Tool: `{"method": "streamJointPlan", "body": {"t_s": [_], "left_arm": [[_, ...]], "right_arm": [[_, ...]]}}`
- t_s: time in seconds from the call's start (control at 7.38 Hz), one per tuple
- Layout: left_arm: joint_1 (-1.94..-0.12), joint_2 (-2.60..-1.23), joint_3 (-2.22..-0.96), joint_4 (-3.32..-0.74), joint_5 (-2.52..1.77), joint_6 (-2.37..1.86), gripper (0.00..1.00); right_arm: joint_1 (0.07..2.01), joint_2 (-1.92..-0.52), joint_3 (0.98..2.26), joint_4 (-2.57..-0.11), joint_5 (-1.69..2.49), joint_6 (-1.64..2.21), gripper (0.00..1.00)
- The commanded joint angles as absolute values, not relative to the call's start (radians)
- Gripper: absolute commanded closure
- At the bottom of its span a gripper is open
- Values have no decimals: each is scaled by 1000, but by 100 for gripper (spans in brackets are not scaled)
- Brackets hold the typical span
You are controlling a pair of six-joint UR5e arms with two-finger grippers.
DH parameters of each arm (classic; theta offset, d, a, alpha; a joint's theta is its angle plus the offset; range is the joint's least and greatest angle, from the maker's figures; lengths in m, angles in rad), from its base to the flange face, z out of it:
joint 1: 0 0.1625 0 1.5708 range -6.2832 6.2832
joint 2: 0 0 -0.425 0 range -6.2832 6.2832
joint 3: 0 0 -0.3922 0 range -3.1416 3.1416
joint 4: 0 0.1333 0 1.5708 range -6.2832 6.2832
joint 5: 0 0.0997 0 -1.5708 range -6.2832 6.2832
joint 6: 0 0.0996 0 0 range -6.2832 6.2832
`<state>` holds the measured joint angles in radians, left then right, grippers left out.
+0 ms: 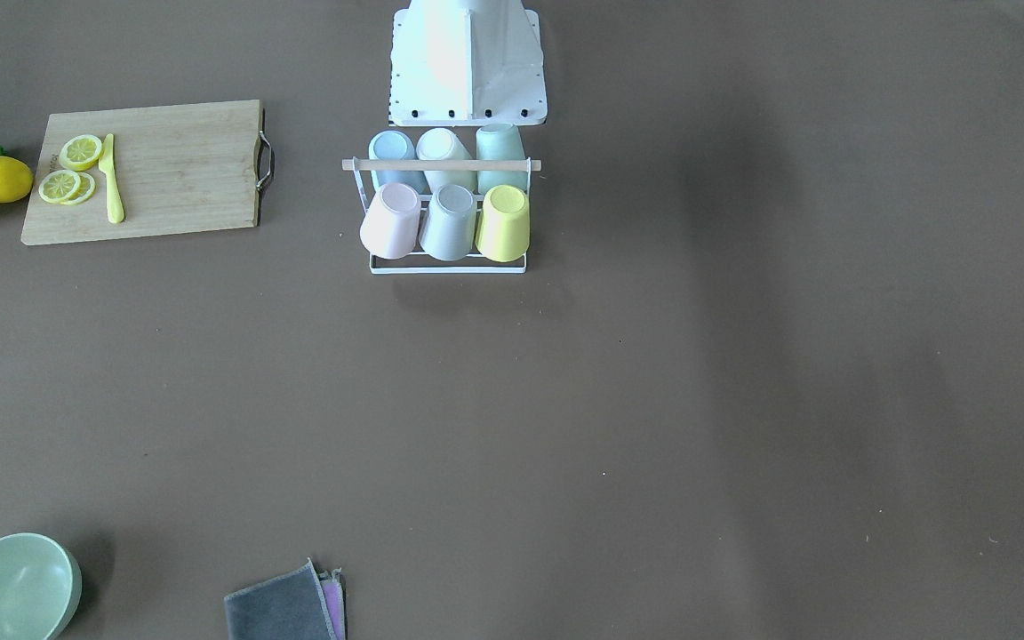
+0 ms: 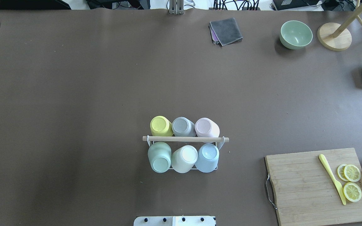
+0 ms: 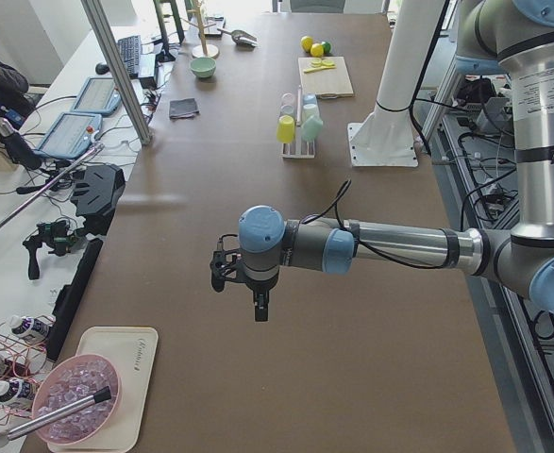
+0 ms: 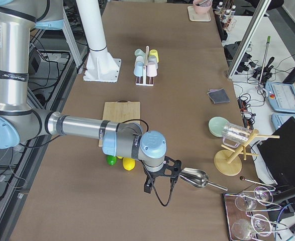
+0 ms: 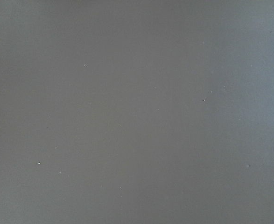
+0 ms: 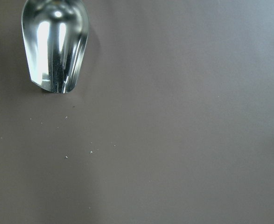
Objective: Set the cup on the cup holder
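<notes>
left gripper [image 3: 259, 310]: hangs over the table [image 2: 74, 94], well apart from the rack. It shows only in a side view, so I can't tell whether the fingers are apart or together. No cup seen at it.
right gripper [image 4: 158, 187]: over the opposite table end, near the metal scoop [image 6: 55, 44]. Fingers apart. No cup seen at it.
cup holder [image 2: 185, 139]: mid-table in the overhead view, at 12 o'clock from the robot base.
far row: yellow cup [image 2: 160, 125], grey cup [image 2: 183, 126], pink cup [image 2: 206, 127], all inverted.
near row: green cup [image 2: 159, 157], white cup [image 2: 184, 158], blue cup [image 2: 207, 157], all inverted.
cutting board [image 2: 309, 194]: 4 o'clock from the holder, well apart.
progress: all six spots look filled and I see no loose cup on the table. I judge placing done, nothing left but idle arms.
</notes>
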<state>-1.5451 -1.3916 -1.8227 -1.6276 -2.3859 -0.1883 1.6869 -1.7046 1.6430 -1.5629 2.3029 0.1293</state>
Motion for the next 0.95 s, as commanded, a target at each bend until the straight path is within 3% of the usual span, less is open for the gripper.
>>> {"method": "streamJointPlan", "body": {"t_s": [0.0, 0.81], "left_arm": [[-1549, -1390, -1822, -1628, -2376, -187, 1], [-1548, -1394, -1835, -1620, -2271, -88, 1]], "right_arm": [[1684, -1709, 1640, -1563, 2303, 49, 0], [1661, -1723, 1589, -1562, 2292, 46, 0]]}}
